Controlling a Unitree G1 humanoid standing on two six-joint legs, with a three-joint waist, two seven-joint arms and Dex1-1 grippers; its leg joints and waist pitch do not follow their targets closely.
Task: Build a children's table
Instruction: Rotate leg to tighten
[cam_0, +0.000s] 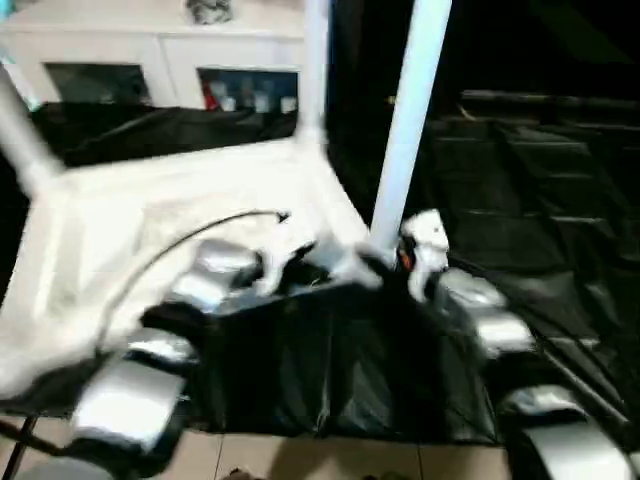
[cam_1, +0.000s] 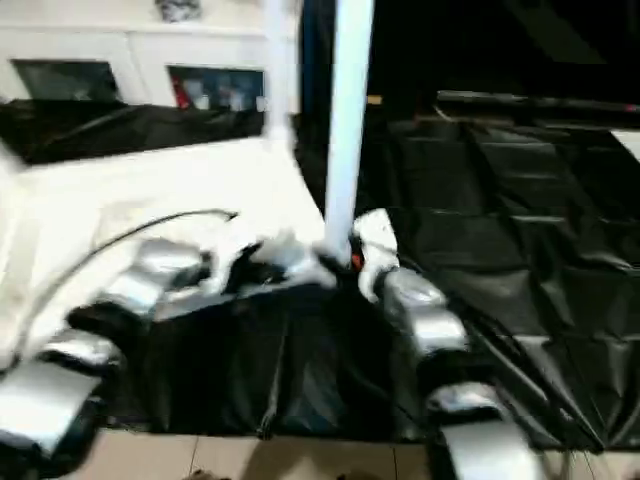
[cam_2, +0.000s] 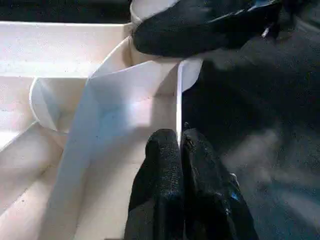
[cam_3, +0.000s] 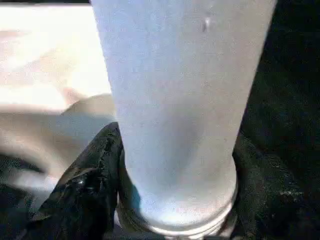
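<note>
Tabletop (cam_0: 170, 215) lies upside down on a black sheet (cam_0: 520, 200) in the left eye view, with its ribbed side up. Legs stand up from its corners. The near leg (cam_0: 405, 130) rises from the corner closest to the robot's right arm. A far leg (cam_0: 315, 60) stands at the back corner, and another leg (cam_0: 20, 130) leans at the far left. A white cabinet (cam_0: 150, 50) stands behind.

The right eye view shows the same things. The right tool (cam_1: 345, 255) sits at the foot of the near leg, likely to push it into its socket.

In the left wrist view, the left tool (cam_2: 180, 145) has its two black fingers pressed tight on the thin white rim (cam_2: 178, 100) of the tabletop. This grip probably keeps the tabletop from sliding while the leg goes in.

In the right wrist view, the near leg stands very close, and its bottom end sits in the round corner socket (cam_3: 175, 227). One black finger (cam_3: 85, 185) hugs the leg's side, so the right tool seems wrapped around the leg to keep it straight.
</note>
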